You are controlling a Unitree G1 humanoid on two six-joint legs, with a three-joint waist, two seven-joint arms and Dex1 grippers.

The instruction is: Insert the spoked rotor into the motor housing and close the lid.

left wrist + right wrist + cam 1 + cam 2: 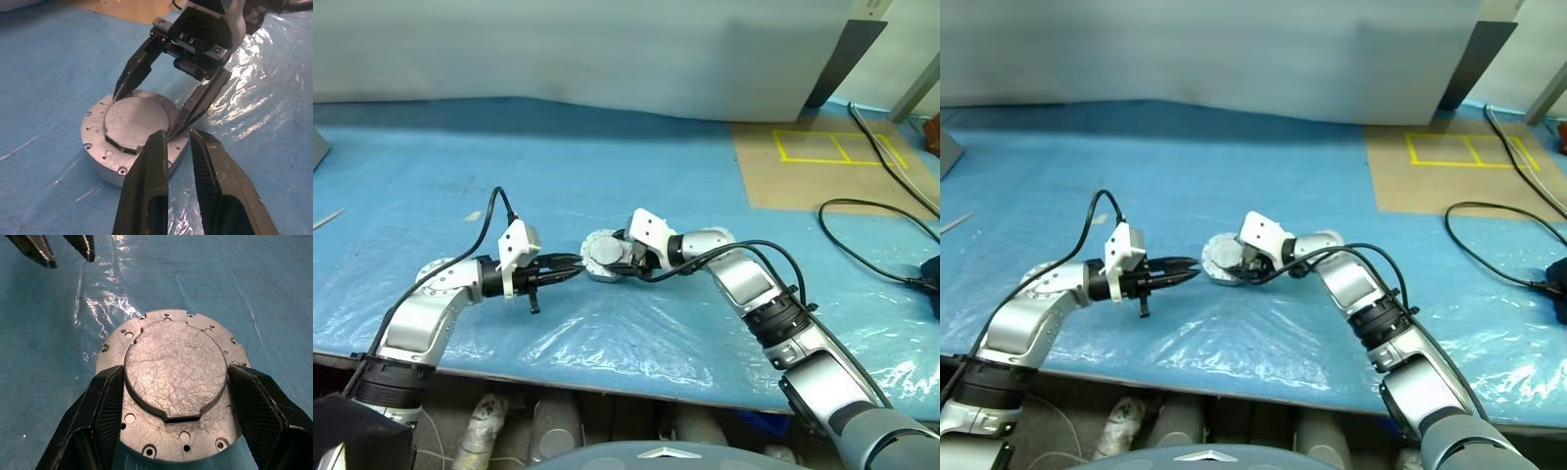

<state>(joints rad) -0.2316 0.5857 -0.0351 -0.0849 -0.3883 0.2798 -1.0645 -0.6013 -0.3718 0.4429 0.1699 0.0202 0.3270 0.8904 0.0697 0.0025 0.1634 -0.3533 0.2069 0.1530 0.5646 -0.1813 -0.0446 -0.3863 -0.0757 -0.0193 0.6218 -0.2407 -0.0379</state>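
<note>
The lid (176, 362) is held up above the blue table, smooth grey face in view, with a raised centre hub. My right gripper (176, 377) reaches over it from the right, its fingers (134, 73) pressed against opposite edges of the hub. Under the lid a thick silver wall (105, 166) shows, which I take for the motor housing; its windings are covered. My left gripper (576, 264) is nearly shut with nothing in it, its tips just short of the disc's left rim. The spoked rotor is hidden.
Wrinkled clear film (607, 333) covers the blue table (431, 196) in front of the disc. A brown board with yellow tape (832, 162) lies at the back right, and black cables (871, 245) run along the right side. The table's front edge (607, 377) is close to me.
</note>
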